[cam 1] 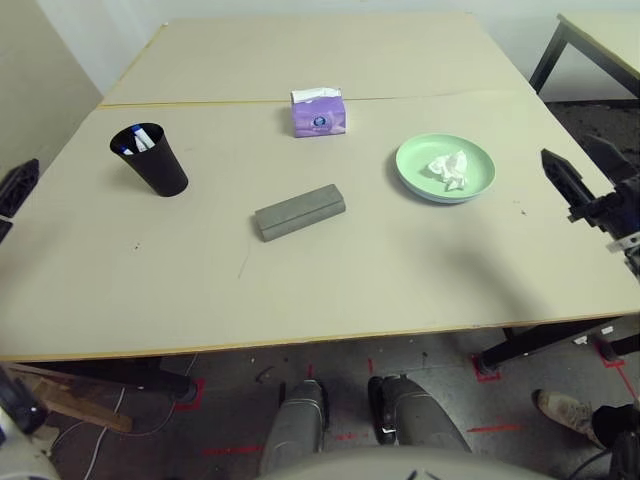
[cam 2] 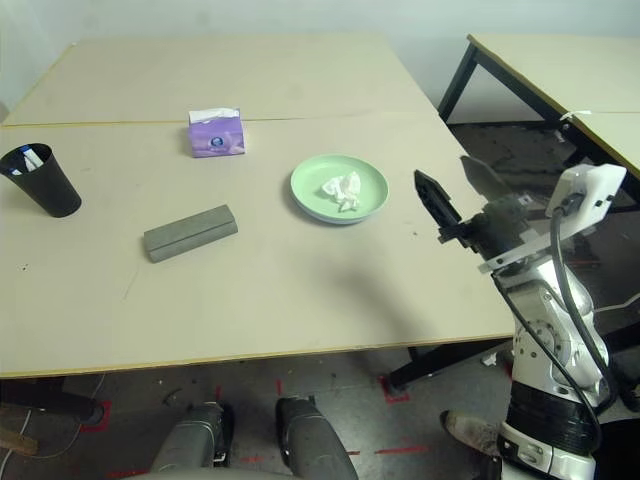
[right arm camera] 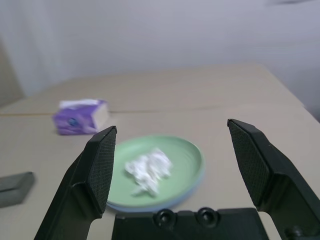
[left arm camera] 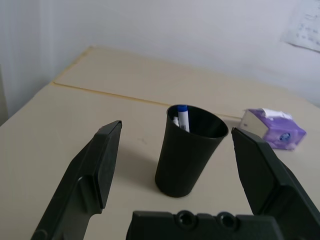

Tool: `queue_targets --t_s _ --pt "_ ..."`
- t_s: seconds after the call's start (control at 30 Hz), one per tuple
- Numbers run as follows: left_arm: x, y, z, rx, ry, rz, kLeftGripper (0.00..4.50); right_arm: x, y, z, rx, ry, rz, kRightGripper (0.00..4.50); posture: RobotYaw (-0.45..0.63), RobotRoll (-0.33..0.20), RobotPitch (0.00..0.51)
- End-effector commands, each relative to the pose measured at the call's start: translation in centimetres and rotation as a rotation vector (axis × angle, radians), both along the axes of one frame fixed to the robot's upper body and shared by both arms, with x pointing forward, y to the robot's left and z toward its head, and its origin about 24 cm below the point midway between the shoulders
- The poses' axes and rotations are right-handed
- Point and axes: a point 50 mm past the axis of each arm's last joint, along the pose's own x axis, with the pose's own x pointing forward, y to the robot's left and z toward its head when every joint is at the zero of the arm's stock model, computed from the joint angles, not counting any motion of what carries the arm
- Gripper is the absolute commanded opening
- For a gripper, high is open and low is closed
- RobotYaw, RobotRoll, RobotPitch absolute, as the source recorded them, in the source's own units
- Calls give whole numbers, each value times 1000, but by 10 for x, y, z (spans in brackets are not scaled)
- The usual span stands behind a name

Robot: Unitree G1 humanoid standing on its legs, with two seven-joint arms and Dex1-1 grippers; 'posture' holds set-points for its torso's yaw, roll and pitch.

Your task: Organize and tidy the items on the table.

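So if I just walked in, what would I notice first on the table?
Probably the green plate on the right side of the table, with a crumpled white tissue lying in it. Then the purple tissue box by the seam toward the back, and the black cup on the left with a blue-capped marker poking up inside. A grey glasses case lies in the middle.

Robot test lab, bare white walls behind the beige table (cam 1: pixel 330 290), red tape marks (cam 1: pixel 485 375) on the floor beneath it, loose cables (cam 1: pixel 110 425)
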Motion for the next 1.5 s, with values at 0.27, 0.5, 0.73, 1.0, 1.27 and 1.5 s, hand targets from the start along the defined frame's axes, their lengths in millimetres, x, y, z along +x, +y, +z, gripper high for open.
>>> queue_targets --t_s 0.27,0.5,0.73,1.0,1.27,1.5 --pt "1 -22 -26 -15 -4 13 4462 -4 -22 -37 -36 46 -265 4500 -58 0 167" --pt "-12 -26 -51 101 203 31 4462 -10 -17 -56 -52 72 -252 4500 -61 0 172" --pt "-16 -25 -51 139 241 43 4462 -7 -19 -59 -83 64 -223 4500 -52 0 172" --pt "-15 -27 -48 132 233 43 4462 -3 -14 -67 -115 75 -190 4500 -41 0 175" --pt "-12 -28 -44 179 277 20 4462 1 -8 -65 -115 53 -191 4500 -43 0 175" --pt "-8 -24 -37 211 294 4 4462 2 1 -62 -92 29 -185 4500 -23 0 191"
